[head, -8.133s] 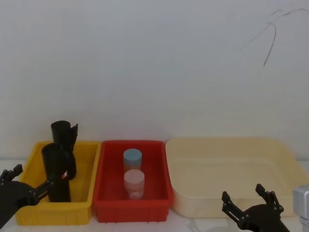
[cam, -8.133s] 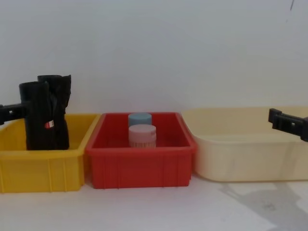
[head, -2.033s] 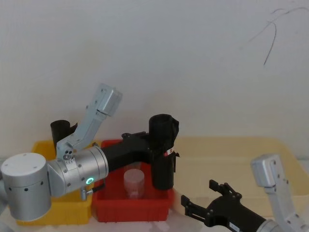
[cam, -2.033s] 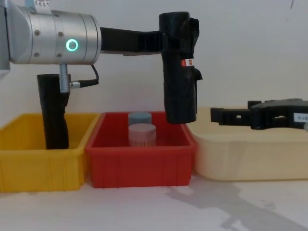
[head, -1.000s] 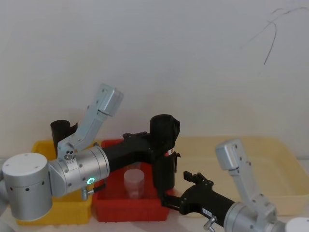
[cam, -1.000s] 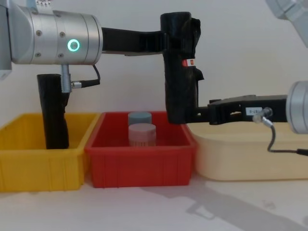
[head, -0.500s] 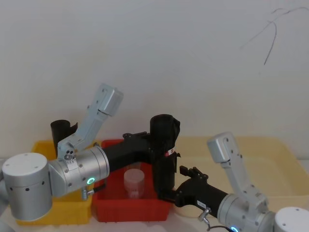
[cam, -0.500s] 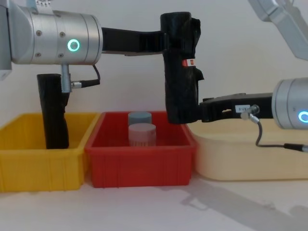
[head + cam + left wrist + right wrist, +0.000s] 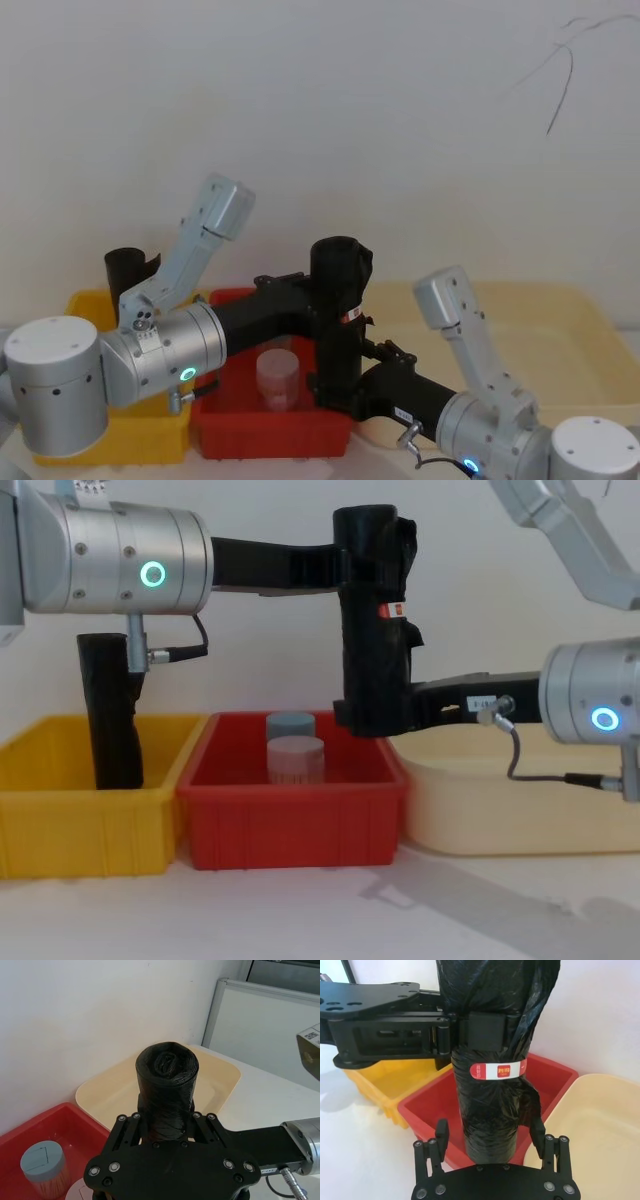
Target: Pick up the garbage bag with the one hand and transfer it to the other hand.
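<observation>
the hand-over is at its middle step. the garbage bag [image 9: 375, 630] hangs upright in the air above the right end of the red bin [image 9: 290, 825], near where that bin meets the cream tray [image 9: 500, 810], its lower end clear of the bin and of the two jars [image 9: 295, 760] inside. the left pincer [image 9: 165, 1122], on the arm with the green ring, is clenched on the upper part of the roll, just above the red-and-white label [image 9: 498, 1069], and carries all its weight. the right pincer [image 9: 490, 1132], on the arm with the blue ring, reaches in from the right at the roll's lower part. its fingers [image 9: 441, 1132] stand one on each side of the bag, and the right wrist view shows a gap between each finger and the plastic, so it is released and not yet gripping. the second black roll [image 9: 112, 710] stands in the yellow bin [image 9: 80, 830], out of the way. the next move, as i judge it, is for the right pincer to close firmly on the roll, and only then for the left to let go and draw off. the crinkled plastic will likely give under the squeeze, and a low hold on so tall a roll may let it lean once the top is freed.
</observation>
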